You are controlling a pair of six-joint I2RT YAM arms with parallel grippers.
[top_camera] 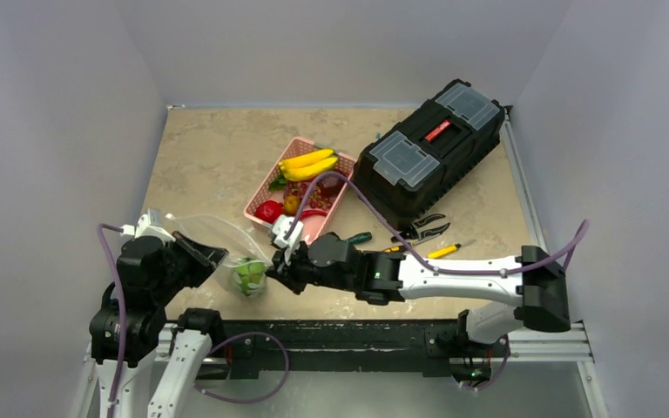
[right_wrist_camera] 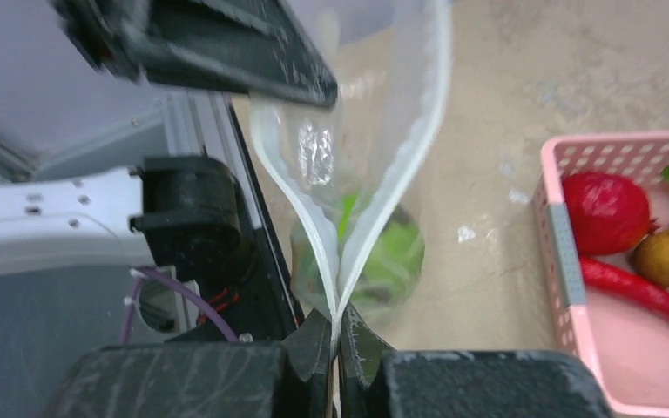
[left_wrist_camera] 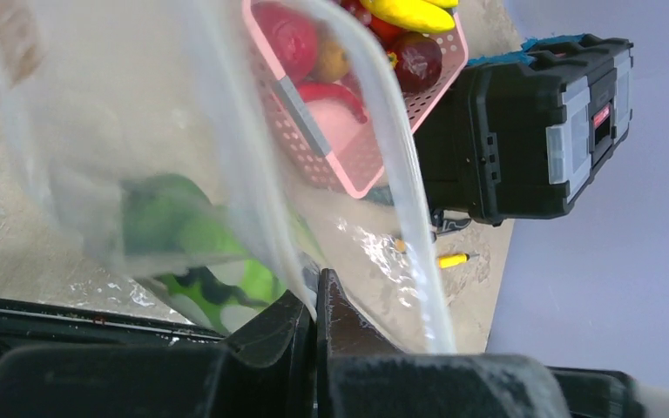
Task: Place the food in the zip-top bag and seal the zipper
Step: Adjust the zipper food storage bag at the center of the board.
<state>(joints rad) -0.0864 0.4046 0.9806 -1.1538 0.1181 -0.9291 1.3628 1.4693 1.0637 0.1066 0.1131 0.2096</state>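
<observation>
Left gripper (left_wrist_camera: 316,292) and right gripper (right_wrist_camera: 338,331) each pinch the bag (top_camera: 209,231) rim at lower left, mouth open. Food (top_camera: 307,165) lies in the basket (top_camera: 257,205), centre; loading and sealing remain.

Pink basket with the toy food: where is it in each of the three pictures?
Top external: pink basket mid-table, left of the black toolbox.
Left wrist: pink basket top centre, partly behind the zip-top bag.
Right wrist: pink basket at the right edge.
Shared landmark: the zip-top bag, in every view.
</observation>
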